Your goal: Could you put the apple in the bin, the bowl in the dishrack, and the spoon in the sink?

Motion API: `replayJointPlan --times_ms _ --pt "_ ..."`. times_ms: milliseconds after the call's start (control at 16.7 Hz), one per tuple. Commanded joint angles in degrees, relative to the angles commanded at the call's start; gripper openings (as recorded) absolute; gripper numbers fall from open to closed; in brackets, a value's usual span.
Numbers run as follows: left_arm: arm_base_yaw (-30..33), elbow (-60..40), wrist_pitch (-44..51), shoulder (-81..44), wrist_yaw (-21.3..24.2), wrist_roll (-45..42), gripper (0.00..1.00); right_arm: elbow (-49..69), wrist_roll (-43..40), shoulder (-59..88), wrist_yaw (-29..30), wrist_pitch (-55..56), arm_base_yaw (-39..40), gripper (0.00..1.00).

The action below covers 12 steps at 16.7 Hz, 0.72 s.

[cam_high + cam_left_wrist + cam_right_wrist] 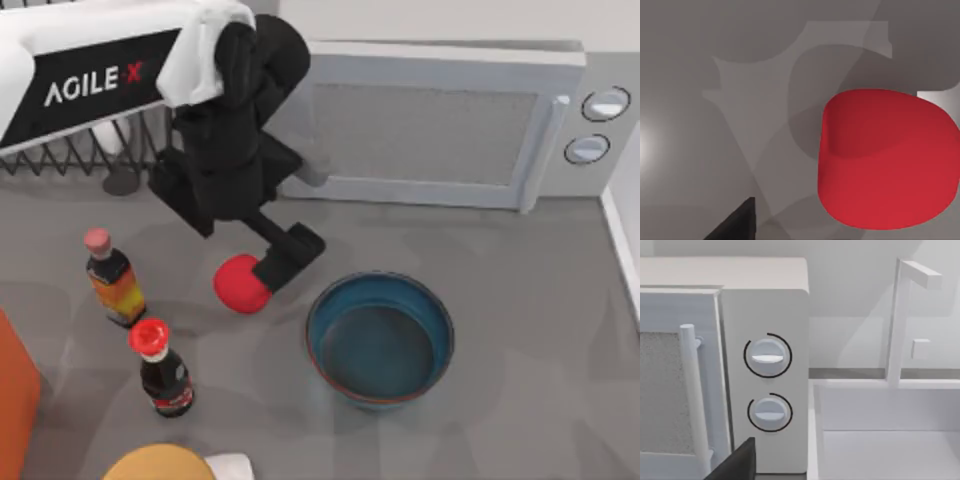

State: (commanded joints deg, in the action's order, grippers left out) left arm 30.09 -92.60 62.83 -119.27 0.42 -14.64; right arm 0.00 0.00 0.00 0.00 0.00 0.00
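Note:
The red apple (pixel 242 284) lies on the grey table left of the blue-teal bowl (pixel 380 340), which stands upright and empty. My left gripper (pixel 264 278) is low over the table, open, at the apple's right side. In the left wrist view the apple (pixel 885 160) looms close, with a gap between it and one black finger (pixel 737 225). The black wire dishrack (pixel 70 155) stands at the back left, partly under my left arm. The white sink (pixel 890 440) lies right of the microwave. The spoon is out of view. My right arm is parked facing the microwave, and the finger (pixel 740 462) sits as on the left gripper.
Two bottles (pixel 112 280) (pixel 163 370) stand left of the apple. A white microwave (pixel 430 120) fills the back. An orange block (pixel 12 400) sits at the left edge; I cannot tell if it is the bin. A yellow round thing (pixel 160 462) lies at the front.

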Motion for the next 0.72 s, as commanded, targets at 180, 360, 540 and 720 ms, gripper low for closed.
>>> replayJointPlan --times_ms 180,360,540,720 --pt "0.13 2.62 -4.01 -1.59 -0.02 -0.11 1.0 0.0 0.0 0.0 0.0 0.0 0.0 1.0" --pt "0.17 6.4 -11.02 -4.11 0.0 -0.11 1.0 0.0 0.0 0.0 0.0 0.0 0.0 1.0" --pt "0.21 8.05 -13.41 -5.36 0.01 -0.12 1.0 0.0 0.0 0.0 0.0 0.0 0.0 1.0" --pt "0.21 8.05 -13.41 -5.36 0.01 -0.12 1.0 0.0 0.0 0.0 0.0 0.0 0.0 1.0"
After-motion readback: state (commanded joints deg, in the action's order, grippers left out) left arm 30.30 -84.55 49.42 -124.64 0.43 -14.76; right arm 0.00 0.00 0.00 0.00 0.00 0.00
